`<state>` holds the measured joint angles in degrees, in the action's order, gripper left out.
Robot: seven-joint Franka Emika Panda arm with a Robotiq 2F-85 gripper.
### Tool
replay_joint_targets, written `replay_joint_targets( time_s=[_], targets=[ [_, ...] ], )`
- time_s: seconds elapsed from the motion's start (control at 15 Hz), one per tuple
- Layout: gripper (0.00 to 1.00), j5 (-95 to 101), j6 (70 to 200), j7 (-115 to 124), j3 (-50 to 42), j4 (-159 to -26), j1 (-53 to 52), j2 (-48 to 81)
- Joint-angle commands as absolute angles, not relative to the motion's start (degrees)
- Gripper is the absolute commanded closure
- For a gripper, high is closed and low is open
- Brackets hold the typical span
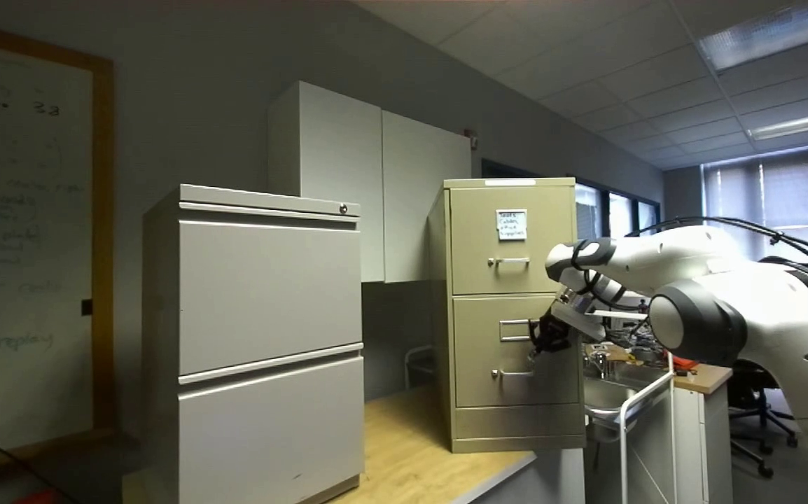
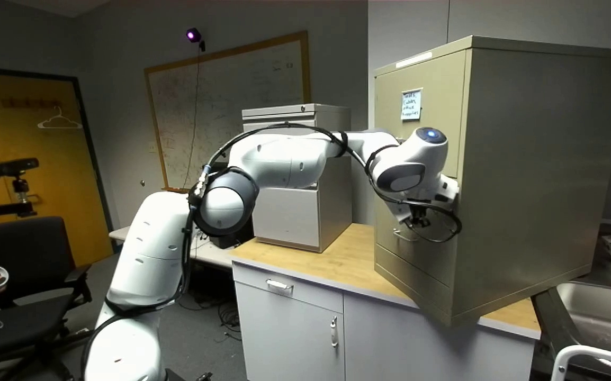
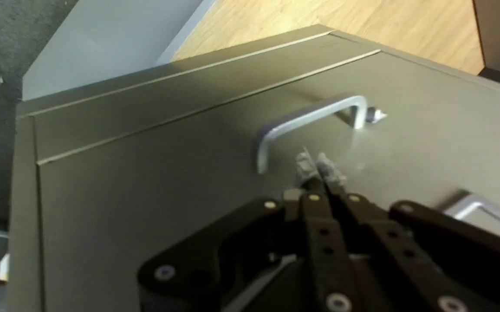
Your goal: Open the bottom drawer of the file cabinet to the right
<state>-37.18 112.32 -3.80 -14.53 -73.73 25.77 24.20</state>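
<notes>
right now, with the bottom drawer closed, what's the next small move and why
I'd probably ease the shut pincer down so it might hook behind the handle: the bottom drawer is closed, and in the wrist view the fingertips sit together, lined up between the handle's posts, slightly above its bar. Whether they touch the drawer, I can't tell.

Bottom drawer [image 1: 509, 355] smooth metal; handle [image 3: 313, 118] glossy metal.

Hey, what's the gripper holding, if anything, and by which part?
Nothing is held: in the wrist view, the gripper is shut, and the lower handle lies outside its jaws, not between them.
</notes>
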Motion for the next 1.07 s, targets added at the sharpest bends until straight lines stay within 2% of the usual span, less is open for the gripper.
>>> replay_joint_targets(
  time_s=[0.0, 0.07, 0.13, 0.2, 0.27, 0.73, 0.87, 1.0],
  targets=[
    [1.0, -35.0, 109.6, -7.1, -11.5, -68.1, 25.9, 24.1],
    [1.0, -35.9, 109.5, -9.8, -11.7, -68.5, 25.3, 23.7],
    [0.74, -35.9, 109.6, -11.4, -11.4, -68.3, 25.3, 23.8],
    [0.73, -36.1, 109.6, -13.1, -11.3, -68.8, 25.4, 23.8],
    [0.67, -36.0, 109.6, -14.0, -11.5, -70.1, 25.5, 23.5],
    [0.13, -37.2, 111.8, -18.8, -12.6, -81.8, 27.3, 20.9],
    [0.0, -38.8, 115.0, -18.3, -12.8, -84.5, 27.9, 20.8],
    [0.0, -41.6, 118.4, -15.8, -13.1, -86.3, 28.6, 20.8]
  ],
)
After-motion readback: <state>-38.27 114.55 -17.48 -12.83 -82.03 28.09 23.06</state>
